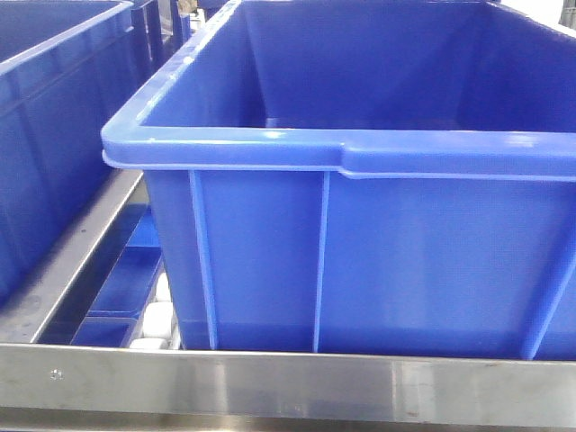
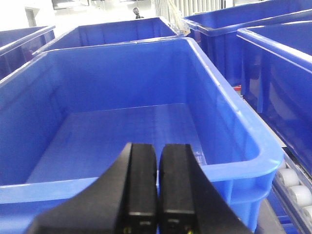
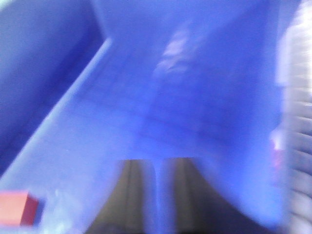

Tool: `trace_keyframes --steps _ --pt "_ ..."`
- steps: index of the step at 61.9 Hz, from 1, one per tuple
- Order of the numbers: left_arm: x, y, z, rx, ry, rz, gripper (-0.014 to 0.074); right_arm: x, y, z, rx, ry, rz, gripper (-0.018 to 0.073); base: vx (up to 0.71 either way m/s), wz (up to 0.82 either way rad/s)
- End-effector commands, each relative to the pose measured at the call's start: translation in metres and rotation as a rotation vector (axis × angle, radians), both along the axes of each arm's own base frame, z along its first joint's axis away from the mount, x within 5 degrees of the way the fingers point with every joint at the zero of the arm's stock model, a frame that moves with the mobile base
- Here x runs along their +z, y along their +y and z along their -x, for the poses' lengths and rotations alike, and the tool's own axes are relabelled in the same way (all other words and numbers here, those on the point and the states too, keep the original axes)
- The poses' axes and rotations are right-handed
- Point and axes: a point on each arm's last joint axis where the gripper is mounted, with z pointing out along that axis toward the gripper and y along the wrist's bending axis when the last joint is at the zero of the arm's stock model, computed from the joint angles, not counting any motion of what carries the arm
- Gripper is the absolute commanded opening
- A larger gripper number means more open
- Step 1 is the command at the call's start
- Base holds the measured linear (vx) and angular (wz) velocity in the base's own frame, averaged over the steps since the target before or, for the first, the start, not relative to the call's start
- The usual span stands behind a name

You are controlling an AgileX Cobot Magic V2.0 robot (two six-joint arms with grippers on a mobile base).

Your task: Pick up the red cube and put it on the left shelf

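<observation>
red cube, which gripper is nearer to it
Right. The red cube lies just left of the right gripper inside a blue crate. The left gripper view shows no cube.

I see a big blue crate [image 1: 360, 261] filling the middle of the front view, with another blue crate [image 1: 45, 135] at the left edge. The shelf rail [image 1: 288, 387] along the bottom is shiny grey, and its rollers [image 1: 157, 319] are white. At the bottom of the left wrist view, my left gripper [image 2: 157, 185] is black. In the blurry right wrist view, the red cube [image 3: 17, 208] sits at the lower left, and my right gripper [image 3: 158, 195] looks dark.
</observation>
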Motion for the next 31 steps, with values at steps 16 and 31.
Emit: trace_keyframes --steps 16,31 --pt "0.0 0.0 -0.001 -0.001 -0.053 0.006 0.0106 -0.009 -0.03 0.079 -0.096 -0.33 -0.046 0.0057 0.0 0.0" --pt "0.0 0.0 -0.001 -0.001 -0.053 0.006 0.0106 -0.011 -0.031 0.089 -0.097 -0.368 -0.053 0.0057 0.0 0.0"
